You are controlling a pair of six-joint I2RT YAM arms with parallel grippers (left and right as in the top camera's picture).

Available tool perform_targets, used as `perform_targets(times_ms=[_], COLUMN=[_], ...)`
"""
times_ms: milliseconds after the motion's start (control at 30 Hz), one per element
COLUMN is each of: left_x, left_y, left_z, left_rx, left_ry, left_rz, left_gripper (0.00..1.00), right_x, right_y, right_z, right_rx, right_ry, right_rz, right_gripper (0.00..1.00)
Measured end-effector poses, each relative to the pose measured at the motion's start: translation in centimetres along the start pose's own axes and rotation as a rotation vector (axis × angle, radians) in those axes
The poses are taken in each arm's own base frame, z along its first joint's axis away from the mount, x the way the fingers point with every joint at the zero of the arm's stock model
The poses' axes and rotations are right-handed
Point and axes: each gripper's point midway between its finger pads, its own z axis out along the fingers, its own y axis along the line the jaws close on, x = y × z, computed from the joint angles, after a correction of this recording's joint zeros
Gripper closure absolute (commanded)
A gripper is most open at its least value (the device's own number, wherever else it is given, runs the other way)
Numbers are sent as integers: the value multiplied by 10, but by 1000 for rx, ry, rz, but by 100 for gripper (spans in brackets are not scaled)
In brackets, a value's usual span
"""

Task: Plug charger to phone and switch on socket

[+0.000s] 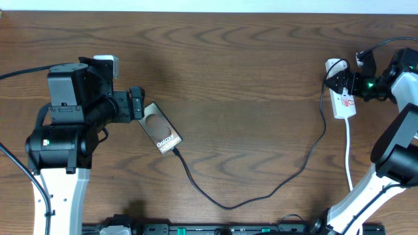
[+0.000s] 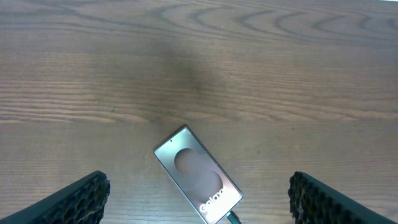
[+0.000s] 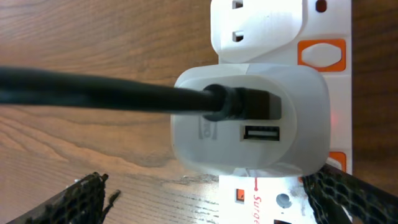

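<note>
The left gripper [image 1: 137, 104] stands wide open and holds nothing; its black textured fingers [image 2: 78, 200] are high above the slim rectangular phone [image 2: 198, 174] without touching it. The right gripper [image 1: 347, 83] is also spread as wide as it goes, empty, its meshed fingers [image 3: 348, 194] on either side of a rounded white plastic adapter [image 3: 249, 121]; whether they brush it cannot be told. The adapter sits in the small white elongated power strip [image 1: 344, 103], which lies at the far right of the brown wood-grain table [image 1: 248, 65], with orange rocker switches [image 3: 320, 53] along one edge and a thick white cord [image 1: 348, 150] leading toward the near edge. The long thin black charger cable [image 1: 228, 205] is plugged into the adapter's face, loops across the open table and meets the phone's lower end. The phone lies flat and diagonal well below the left gripper, its brown screen showing a dark oval and white "Galaxy" lettering.
</note>
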Motion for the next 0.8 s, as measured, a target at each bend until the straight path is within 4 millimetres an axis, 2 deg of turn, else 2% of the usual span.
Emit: perform_targets(times_ms=[133, 267, 433, 567, 633, 700, 800], left_x=[0, 0, 0, 0, 0, 0, 0], left_y=[0, 0, 0, 0, 0, 0, 0], left_z=[0, 0, 0, 0, 0, 0, 0], left_rx=[0, 0, 0, 0, 0, 0, 0], left_ry=[0, 0, 0, 0, 0, 0, 0], left_rz=[0, 0, 0, 0, 0, 0, 0], left_gripper=[7, 7, 7, 7, 7, 7, 7], right_x=[2, 20, 45, 45, 41, 32, 17], right_y=[1, -1, -50, -72, -71, -61, -37], right_z=[-3, -15, -48, -77, -86, -99, -125], right_rx=[5, 18, 166, 261, 277, 286, 281], right_ry=[20, 109, 199, 203, 197, 173, 107], right_rz=[13, 116, 264, 311, 310, 296, 259], right_gripper=[1, 1, 1, 1, 1, 1, 1])
